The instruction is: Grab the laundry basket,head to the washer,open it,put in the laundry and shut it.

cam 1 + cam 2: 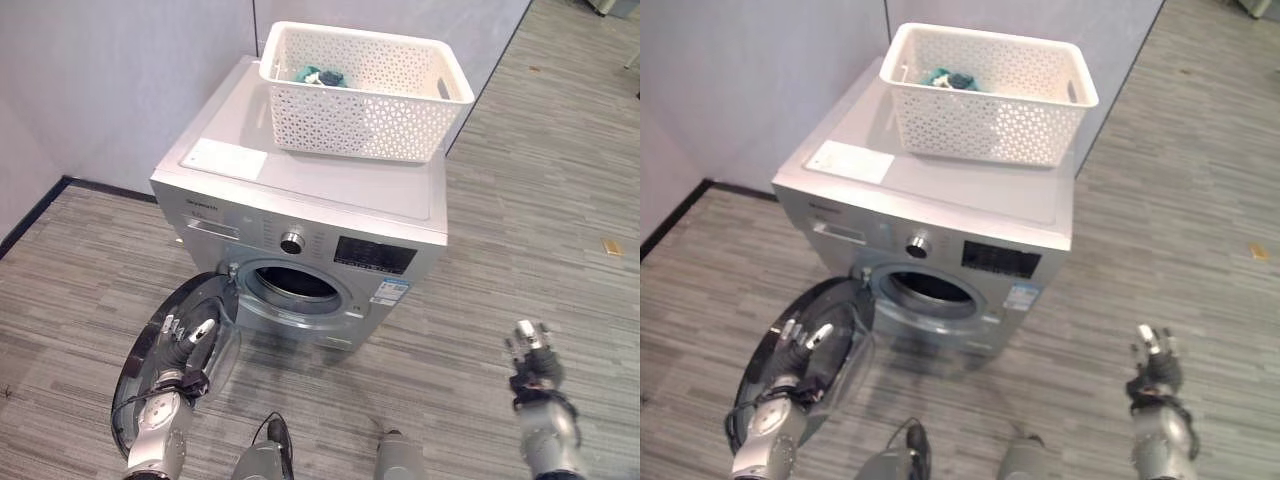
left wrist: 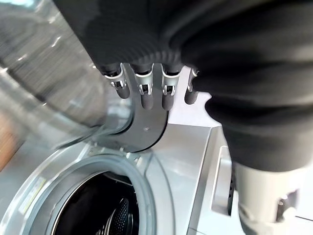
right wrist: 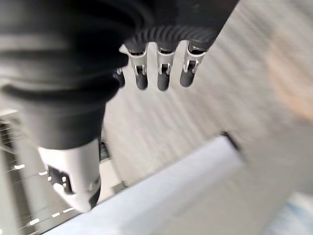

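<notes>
White laundry basket (image 1: 365, 95) sits on top of the silver washer (image 1: 300, 200), toward the far right of the lid, with a bit of blue-green laundry (image 1: 320, 76) inside at its far left corner. Washer door (image 1: 170, 365) is swung open to the left, drum opening (image 1: 292, 284) exposed and dark. Left hand (image 1: 190, 350) is at the open door, fingers straight and relaxed, gripping nothing. Right hand (image 1: 533, 362) hangs over the floor (image 1: 540, 220) near right, well apart from the washer, fingers loose, empty.

Head stereo pair looks down on washer (image 1: 300, 215); wrist cameras close-up.
</notes>
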